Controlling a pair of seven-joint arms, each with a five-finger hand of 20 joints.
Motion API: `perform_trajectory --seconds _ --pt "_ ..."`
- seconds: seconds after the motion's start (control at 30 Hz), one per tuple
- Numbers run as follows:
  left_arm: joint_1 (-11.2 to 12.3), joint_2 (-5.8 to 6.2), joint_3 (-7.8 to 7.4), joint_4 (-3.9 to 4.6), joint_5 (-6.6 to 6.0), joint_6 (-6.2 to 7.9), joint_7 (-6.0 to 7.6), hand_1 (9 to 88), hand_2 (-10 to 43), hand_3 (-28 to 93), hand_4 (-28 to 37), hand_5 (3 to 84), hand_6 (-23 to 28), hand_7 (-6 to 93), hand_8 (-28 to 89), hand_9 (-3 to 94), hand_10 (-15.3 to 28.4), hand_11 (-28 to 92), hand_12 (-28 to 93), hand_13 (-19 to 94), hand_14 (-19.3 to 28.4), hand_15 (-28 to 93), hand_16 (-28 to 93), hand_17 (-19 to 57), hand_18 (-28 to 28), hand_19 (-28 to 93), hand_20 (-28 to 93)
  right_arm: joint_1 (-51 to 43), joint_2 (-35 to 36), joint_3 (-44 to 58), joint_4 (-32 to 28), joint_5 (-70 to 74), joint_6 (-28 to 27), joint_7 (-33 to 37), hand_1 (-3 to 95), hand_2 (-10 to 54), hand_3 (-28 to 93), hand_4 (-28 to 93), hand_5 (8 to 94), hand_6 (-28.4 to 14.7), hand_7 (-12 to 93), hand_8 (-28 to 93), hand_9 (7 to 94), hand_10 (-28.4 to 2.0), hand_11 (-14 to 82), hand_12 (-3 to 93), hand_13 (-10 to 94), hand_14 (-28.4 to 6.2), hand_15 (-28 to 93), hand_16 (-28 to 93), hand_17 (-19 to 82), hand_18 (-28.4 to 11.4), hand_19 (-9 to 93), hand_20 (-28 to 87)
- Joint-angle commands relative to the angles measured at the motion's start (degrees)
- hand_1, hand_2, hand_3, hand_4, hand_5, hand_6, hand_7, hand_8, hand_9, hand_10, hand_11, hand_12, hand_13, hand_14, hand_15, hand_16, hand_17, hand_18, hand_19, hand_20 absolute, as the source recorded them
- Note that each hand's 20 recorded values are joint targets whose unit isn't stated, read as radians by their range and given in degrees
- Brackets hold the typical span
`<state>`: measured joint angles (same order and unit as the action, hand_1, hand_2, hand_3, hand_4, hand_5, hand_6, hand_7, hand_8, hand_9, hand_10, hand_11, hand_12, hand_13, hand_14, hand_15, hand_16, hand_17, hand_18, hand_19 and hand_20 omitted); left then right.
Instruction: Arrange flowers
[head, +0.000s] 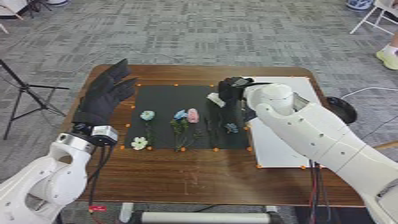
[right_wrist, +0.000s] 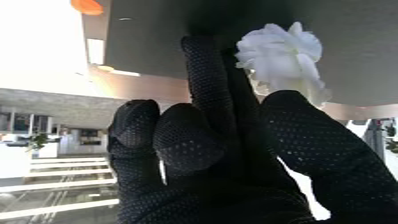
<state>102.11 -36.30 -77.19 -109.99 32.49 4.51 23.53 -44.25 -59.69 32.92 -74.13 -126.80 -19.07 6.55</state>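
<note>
In the head view, my right hand (head: 233, 89) is over the upper right of the dark mat (head: 164, 95), with a white flower (head: 216, 99) at its fingertips. The right wrist view has the ruffled white bloom (right_wrist: 280, 57) just past the thumb of my right hand (right_wrist: 311, 135), which pinches it against the fingers; the glove hides its lower end. On the mat lie a pale blue flower (head: 147, 115), a small white one (head: 139, 143), a blue one (head: 180, 114), a pink one (head: 193, 116) and a dark bluish sprig (head: 232, 128). My left hand (head: 105, 97) stays left of them, fingers straight.
A white board (head: 277, 150) lies right of the mat, partly under my right arm. Small orange markers line the mat and board. A round black object (head: 341, 110) is beside the table's right edge. A black tripod (head: 31, 90) stands off the left side.
</note>
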Motion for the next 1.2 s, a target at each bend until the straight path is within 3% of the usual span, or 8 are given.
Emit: perform_trajectory --seconds 0.03,0.43,0.73,0.9,1.03,1.1,1.17,1.2 --pt "0.82 -0.4 -0.94 -0.26 0.01 -0.18 -0.01 27.4 -3.6 66 -25.4 23.9 1.8 14.7 -7 18.9 9.9 11 20 17 13.2 21 8 -10.8 18.8 35 12 -0.98 2.11 0.3 -2.41 1.26 1.32 -1.73 14.1 24.2 93 21 53.8 -4.3 26 -11 70.1 -11.6 17.1 15.4 72 -8.8 85 28 33 -22.4 87 49" --pt "1.8 -0.59 -1.62 -0.64 0.02 -0.02 0.03 27.3 -3.6 66 -25.3 23.9 1.8 14.8 -7 18.9 9.9 12 20 16 13.3 21 8 -10.9 18.8 35 12 -1.74 5.44 -0.05 -7.3 -1.65 4.43 -3.97 14.7 23.5 93 21 54.7 -3.1 28 -12 68.7 -10.7 18.3 16.5 71 -9.1 85 30 31 -22.5 86 50" --pt "3.29 -1.8 -2.38 -1.17 0.08 0.56 0.41 27.2 -3.6 66 -25.4 23.9 1.8 15.3 -7 18.9 10.0 13 20 16 13.3 22 7 -10.9 18.9 35 12 -8.7 12.31 8.88 -16.55 2.73 12.09 0.49 12.5 22.1 93 13 45.1 -5.8 22 -10 56.0 -12.5 18.4 17.9 67 -9.8 82 25 30 -22.6 84 49" --pt "3.93 -3.73 -2.27 -1.61 0.21 0.98 1.29 27.2 -3.7 66 -25.5 24.0 1.8 15.5 -7 18.9 10.0 13 19 16 13.3 23 7 -10.9 18.9 36 12 -21.07 17.97 23.12 -24.97 18.47 20.17 -1.05 13.2 19.5 92 -6 43.1 -6.5 21 -9 50.5 -14.3 19.2 19.8 54 -12.8 72 20 27 -22.8 81 48" --pt "4.58 -5.39 -2.07 -1.68 0.65 1.41 1.48 27.2 -3.7 66 -25.5 24.0 1.8 15.6 -8 19.0 10.1 13 19 16 13.3 23 7 -10.9 18.9 36 12 -36.22 20.14 40.17 -30.77 42.89 19.75 -9.1 14.9 12.2 89 -18 39.7 -5.2 23 -11 41.9 -13.4 17.4 20.2 35 -11.7 47 16 14 -21.8 59 38" --pt "6.03 -6.14 -3.1 -2.21 2.22 2.65 0.93 27.3 -3.8 66 -25.5 24.1 1.8 15.7 -8 19.2 10.1 13 19 16 13.3 23 7 -10.8 18.9 36 12 -42.26 18.79 48.39 -32.6 52.73 14.32 -9.93 15.0 8.8 88 -20 38.7 -4.7 20 -10 39.4 -13.2 15.6 20.7 30 -11.5 37 19 11 -21.9 52 33" --pt "7.46 -7.0 -4.4 -2.63 5.28 3.69 -0.3 27.4 -3.9 66 -25.3 24.1 1.8 15.8 -8 19.2 10.1 13 19 16 13.3 23 7 -10.7 18.9 36 12 -46.39 16.83 56.5 -32.9 58.08 2.45 -9.47 14.9 7.2 84 -22 36.8 -3.1 13 -9 37.0 -13.5 10.7 21.0 26 -12.0 25 25 7 -21.9 46 29" --pt "7.95 -7.33 -4.83 -2.82 6.65 3.97 -1.04 27.5 -3.9 66 -25.3 24.1 1.8 15.8 -8 19.2 10.1 13 19 16 13.2 23 7 -10.7 18.9 36 12 -48.96 16.61 58.25 -33.56 61.67 3.2 -10.91 13.5 6.9 80 -22 34.8 -2.6 10 -8 34.8 -13.2 7.0 21.7 24 -12.1 16 30 3 -22.2 43 27"
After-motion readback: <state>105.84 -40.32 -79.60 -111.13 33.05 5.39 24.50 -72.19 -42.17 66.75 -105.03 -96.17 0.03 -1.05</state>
